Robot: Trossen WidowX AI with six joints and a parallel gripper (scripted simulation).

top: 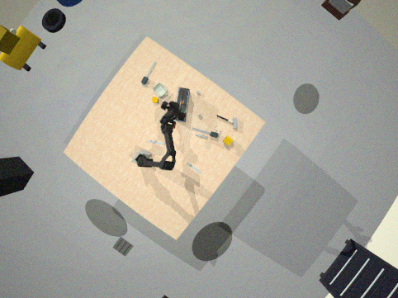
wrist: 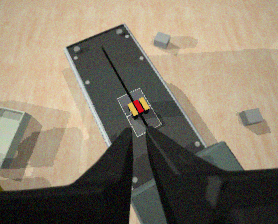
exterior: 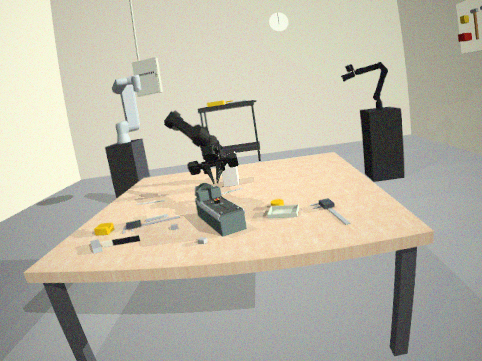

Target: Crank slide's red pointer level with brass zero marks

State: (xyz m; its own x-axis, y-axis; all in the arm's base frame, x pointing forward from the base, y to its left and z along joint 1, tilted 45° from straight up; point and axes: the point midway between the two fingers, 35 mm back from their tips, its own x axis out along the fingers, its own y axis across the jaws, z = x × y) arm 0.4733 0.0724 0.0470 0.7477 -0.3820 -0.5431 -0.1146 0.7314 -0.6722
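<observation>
The machine (top: 185, 95) (exterior: 231, 222) (wrist: 97, 82) is a long dark box with a slotted top and a green housing (wrist: 225, 154) at one end. In the wrist view the red pointer (wrist: 138, 106) sits between the two brass marks and looks about level with them, within a pale outlined rectangle. My gripper (exterior: 216, 182) (wrist: 138, 133) is shut, with a narrow gap between the fingertips and nothing seen in it. The fingertips are above the machine's top, between the pointer and the housing. I cannot make out the crank or its handle; the arm and housing may hide it.
A pale green tray (top: 159, 90) (exterior: 283, 212) (wrist: 9, 137) and a yellow disc (top: 154, 100) (exterior: 277, 202) lie beside the machine. Small grey blocks (wrist: 161, 40) (exterior: 202, 241) lie on its other side. A hammer (top: 235, 123), caliper-like tools (top: 214, 134) and a yellow block (top: 228, 140) (exterior: 104, 229) lie farther off.
</observation>
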